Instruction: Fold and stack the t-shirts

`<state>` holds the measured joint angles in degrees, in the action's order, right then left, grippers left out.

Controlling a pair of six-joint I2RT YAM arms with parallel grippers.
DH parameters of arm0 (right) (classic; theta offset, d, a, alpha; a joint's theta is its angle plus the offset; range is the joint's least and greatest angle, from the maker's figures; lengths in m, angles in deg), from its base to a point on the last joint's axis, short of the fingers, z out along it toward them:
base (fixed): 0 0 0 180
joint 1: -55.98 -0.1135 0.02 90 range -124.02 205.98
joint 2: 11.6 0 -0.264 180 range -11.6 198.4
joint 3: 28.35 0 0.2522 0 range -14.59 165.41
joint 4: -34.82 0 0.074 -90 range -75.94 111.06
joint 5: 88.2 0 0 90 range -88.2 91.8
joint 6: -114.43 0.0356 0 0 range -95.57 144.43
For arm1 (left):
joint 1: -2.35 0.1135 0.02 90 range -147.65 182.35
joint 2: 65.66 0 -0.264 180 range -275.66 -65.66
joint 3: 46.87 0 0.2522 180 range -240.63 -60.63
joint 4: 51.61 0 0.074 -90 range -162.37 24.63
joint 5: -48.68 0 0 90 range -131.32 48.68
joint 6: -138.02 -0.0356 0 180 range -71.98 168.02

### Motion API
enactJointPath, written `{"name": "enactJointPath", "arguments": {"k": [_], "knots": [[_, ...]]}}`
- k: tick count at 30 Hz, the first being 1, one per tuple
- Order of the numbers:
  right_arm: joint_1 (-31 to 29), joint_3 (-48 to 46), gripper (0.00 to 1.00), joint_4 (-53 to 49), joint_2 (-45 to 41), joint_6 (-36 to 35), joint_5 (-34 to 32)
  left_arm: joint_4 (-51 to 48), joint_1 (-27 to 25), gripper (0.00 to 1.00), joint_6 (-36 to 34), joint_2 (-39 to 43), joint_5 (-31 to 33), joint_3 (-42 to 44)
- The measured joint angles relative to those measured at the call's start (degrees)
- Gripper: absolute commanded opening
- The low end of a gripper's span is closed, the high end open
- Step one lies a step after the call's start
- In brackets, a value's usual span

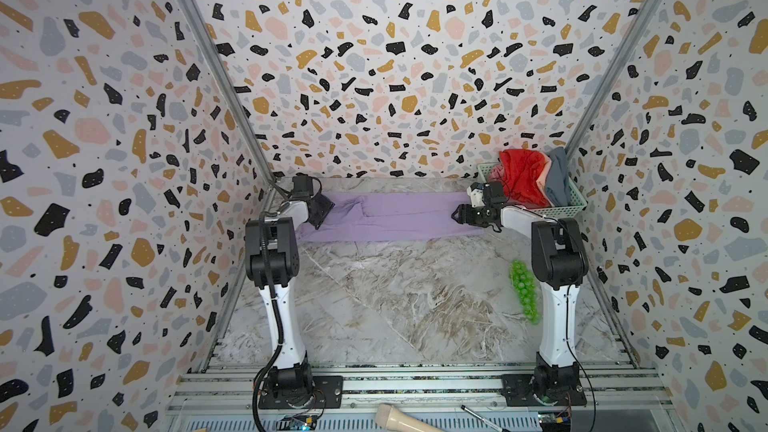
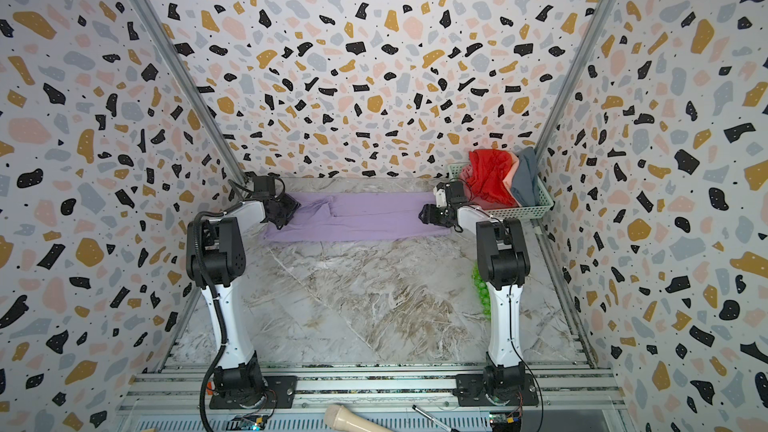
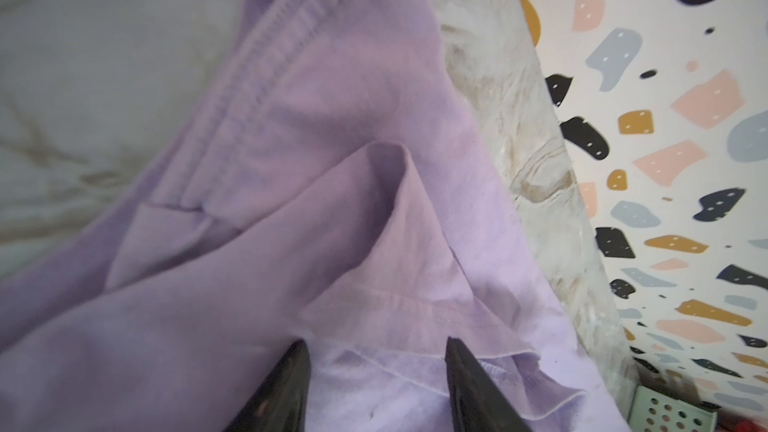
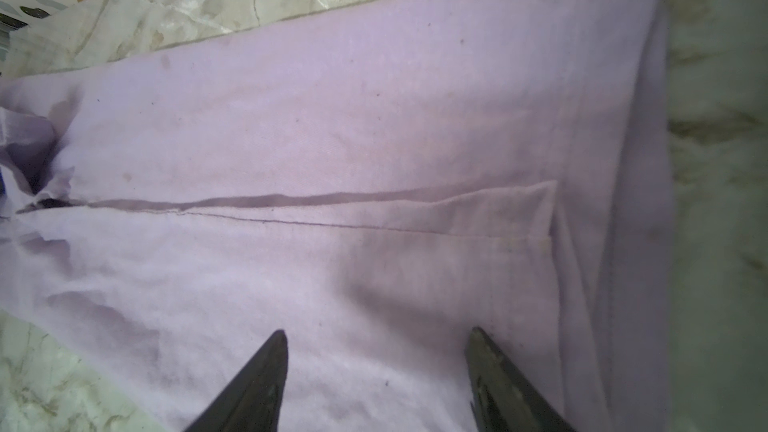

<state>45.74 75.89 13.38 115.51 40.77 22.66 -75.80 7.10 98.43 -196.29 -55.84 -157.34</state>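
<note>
Left gripper (image 3: pixel 376 363) hangs with jaws apart, nothing pinched, a rumpled fold of the lavender t-shirt (image 3: pixel 332 209) right beneath its tips. Right gripper (image 4: pixel 378 336) is spread open too, over the flat opposite end of that shirt, which lies stretched between the two tools; just behind the right one, the basket (image 1: pixel 569 201) holds the red t-shirt (image 1: pixel 523 178)

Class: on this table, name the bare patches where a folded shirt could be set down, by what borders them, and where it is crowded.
Bare: the table between the left arm and right arm, nearer than the lavender t-shirt, ending rightward at the green bead cluster. Crowded: the far strip, covered by that shirt, and the far right corner with the full basket.
</note>
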Motion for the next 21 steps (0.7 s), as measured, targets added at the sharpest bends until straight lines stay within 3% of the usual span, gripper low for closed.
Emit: {"name": "enactJointPath", "arguments": {"k": [21], "knots": [[-0.2,0.4,0.69,-1.4,0.0,-2.8,-2.7,-1.0,0.0,0.49,2.2,-4.9,-0.7,-8.7]]}}
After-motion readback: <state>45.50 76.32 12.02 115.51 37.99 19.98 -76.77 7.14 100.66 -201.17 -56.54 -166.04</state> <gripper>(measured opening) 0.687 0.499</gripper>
